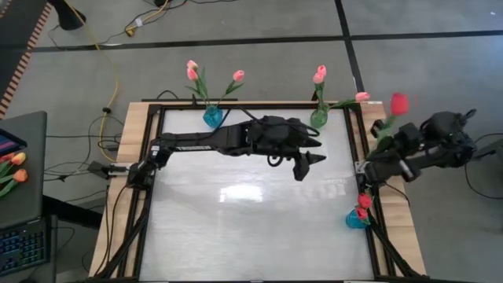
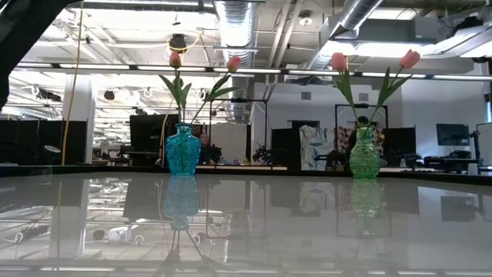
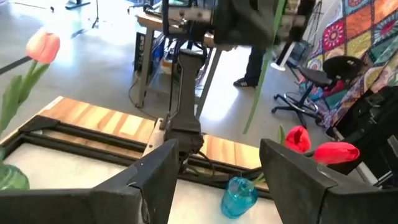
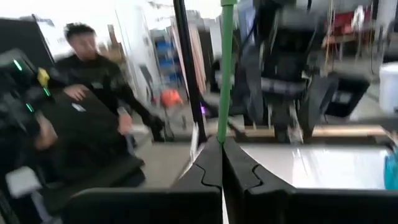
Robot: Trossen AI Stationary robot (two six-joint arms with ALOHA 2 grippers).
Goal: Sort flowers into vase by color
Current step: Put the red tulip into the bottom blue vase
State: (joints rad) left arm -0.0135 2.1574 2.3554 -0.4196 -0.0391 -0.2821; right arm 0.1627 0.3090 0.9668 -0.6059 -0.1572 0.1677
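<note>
The right gripper (image 4: 222, 149) has its fingers (image 4: 205, 167) closed on the green stem of a red tulip (image 1: 399, 103), which rises straight up from between the tips, beyond the right edge of the bench (image 1: 251, 228). The left gripper (image 3: 214, 168) hangs over the bench middle with fingers wide and nothing between them. Other tulips stand in a blue vase (image 1: 212, 117), a green vase (image 1: 318, 118) and a second blue vase (image 1: 356, 218).

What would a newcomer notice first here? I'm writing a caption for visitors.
Probably the red tulip held up by the right tool, shut on its green stem beyond the table's right edge. Next, three glass vases with tulips: a blue vase and a green vase along the far edge, and a small blue vase at the right edge. The left tool hangs open over the table's middle.
</note>
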